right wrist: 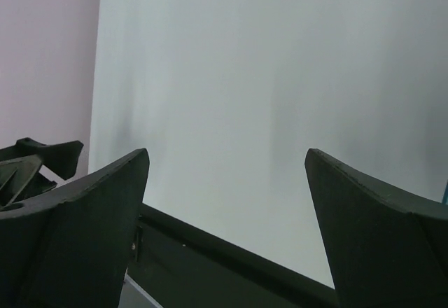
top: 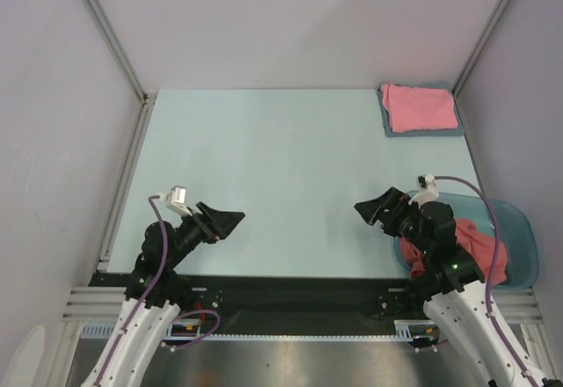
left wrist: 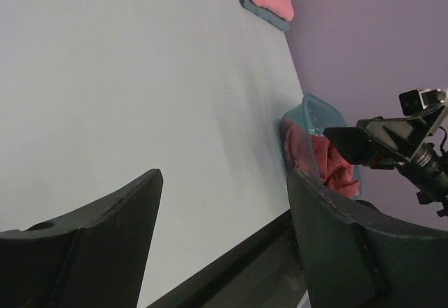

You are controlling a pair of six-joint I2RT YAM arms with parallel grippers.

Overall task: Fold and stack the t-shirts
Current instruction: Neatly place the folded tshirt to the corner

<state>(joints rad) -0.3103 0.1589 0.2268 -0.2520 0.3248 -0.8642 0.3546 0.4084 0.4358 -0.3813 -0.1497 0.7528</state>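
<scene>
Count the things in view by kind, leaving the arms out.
Folded pink t-shirt: 1
Heap of crumpled pink t-shirts: 1 (shirts in it cannot be counted)
Grey-blue cloth: 1
Teal tub: 1
Total: 4

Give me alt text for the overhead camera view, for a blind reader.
Two robot arms reach over a pale blue table, the left gripper and right gripper both open and empty. A folded salmon-pink t-shirt lies on a grey-blue rectangular cloth in the far right corner; a teal translucent plastic tub at the near right holds crumpled salmon-pink t-shirts.
</scene>
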